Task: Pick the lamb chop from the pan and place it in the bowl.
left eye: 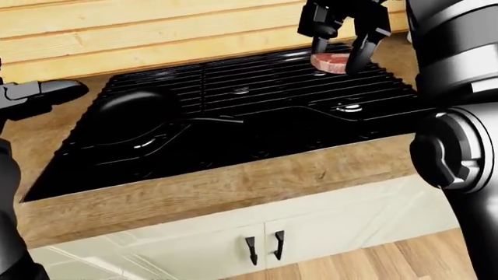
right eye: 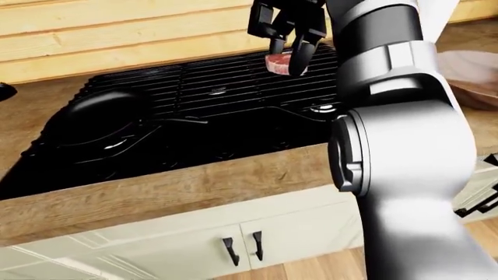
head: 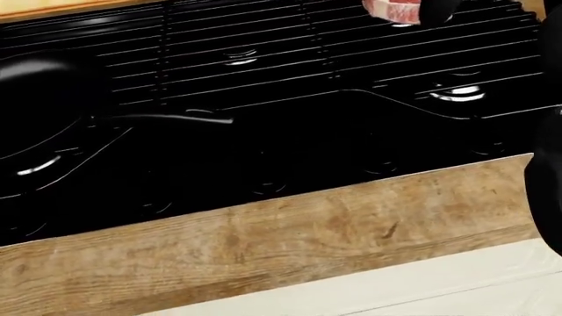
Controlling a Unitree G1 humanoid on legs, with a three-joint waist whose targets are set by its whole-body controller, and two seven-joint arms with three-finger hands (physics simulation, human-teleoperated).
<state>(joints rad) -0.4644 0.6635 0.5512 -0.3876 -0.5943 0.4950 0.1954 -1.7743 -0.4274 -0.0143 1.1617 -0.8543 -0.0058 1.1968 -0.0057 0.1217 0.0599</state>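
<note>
Even, flat sim lighting; all 3 views sharp, no blur or edge distortion.
Black stove (left eye: 257, 111) swallows detail; small white glints on the grate left of and below the right hand (left eye: 342, 35). Pan (left eye: 128, 111) is barely separable from stove. Soft shadow under the counter edge (left eye: 233, 186).

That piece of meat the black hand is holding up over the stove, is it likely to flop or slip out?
The lamb chop looks like a thick slab and hangs level between the right hand's fingers without drooping, so it probably stays fairly stiff. Only its edges seem pinched, and its surface looks smooth, so it may slip. If dropped, it would likely land flat on the stove grate rather than roll.
</note>
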